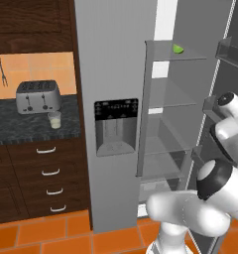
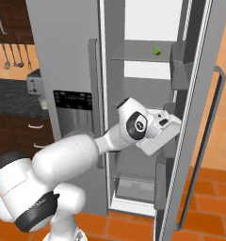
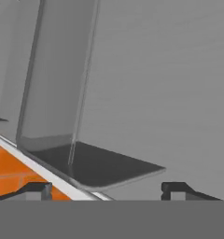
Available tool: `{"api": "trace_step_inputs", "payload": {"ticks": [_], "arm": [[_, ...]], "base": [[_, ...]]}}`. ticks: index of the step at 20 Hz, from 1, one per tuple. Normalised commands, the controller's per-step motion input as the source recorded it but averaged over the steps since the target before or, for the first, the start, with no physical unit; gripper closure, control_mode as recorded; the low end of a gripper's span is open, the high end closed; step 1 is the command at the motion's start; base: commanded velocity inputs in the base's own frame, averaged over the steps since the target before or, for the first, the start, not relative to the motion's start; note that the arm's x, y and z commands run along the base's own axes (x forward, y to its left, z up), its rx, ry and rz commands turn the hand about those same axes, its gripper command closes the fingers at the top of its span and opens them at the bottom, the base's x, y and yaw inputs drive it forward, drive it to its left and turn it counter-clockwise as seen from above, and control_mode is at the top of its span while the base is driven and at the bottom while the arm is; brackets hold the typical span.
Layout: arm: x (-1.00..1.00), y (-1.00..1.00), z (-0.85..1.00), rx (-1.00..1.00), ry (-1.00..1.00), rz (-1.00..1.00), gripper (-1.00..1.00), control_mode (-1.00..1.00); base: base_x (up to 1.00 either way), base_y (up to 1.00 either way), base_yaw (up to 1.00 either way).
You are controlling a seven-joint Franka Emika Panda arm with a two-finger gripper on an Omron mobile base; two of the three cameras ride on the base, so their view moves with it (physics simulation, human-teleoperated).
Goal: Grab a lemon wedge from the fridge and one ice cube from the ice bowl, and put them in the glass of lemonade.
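The gripper (image 3: 107, 189) is spread wide with nothing between its tips, and in the hand view it's looking at grey fridge wall and a clear door bin (image 3: 67, 116), with a bit of orange floor at the lower left. So it's empty-handed, hanging around inside the open fridge (image 2: 63, 47) at about mid height.

Going outward, in the right base view the hand (image 2: 159, 129) sits in the fridge opening, close to the inside of the swung-open door (image 2: 199, 117). The lemon wedge (image 2: 156, 50) is a tiny green-yellow thing on the top glass shelf (image 1: 163, 58), well above the hand, so I'd say the arm has a fair climb to make before it can pinch it.

Over on the dark counter (image 1: 22, 124) to the left, the glass of lemonade (image 1: 54, 119) stands just in front of the toaster (image 1: 38, 96), right by the counter's front edge. Can't spot the ice bowl from here.

Progress-wise I'd call this early: fridge door is open, but the wedge isn't grabbed, the ice cube isn't touched, and neither looks to be in the glass yet.
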Motion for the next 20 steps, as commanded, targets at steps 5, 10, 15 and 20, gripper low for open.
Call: {"api": "trace_step_inputs", "payload": {"ticks": [5, 10, 15, 20], "arm": [[0.16, -0.73, 0.0, 0.18, -0.27, 0.15, -1.0, -1.0], [-0.39, 0.06, 0.44, 0.03, -0.15, 0.11, -1.0, -1.0], [-0.31, 0.64, 0.37, 0.0, -0.1, 0.05, -1.0, -1.0], [-0.25, 1.0, 0.18, 0.03, -0.19, 0.01, -1.0, -1.0]], "base": [[0.0, 0.0, 0.0], [0.0, 0.0, 0.0], [0.0, 0.0, 0.0], [0.0, 0.0, 0.0]]}}
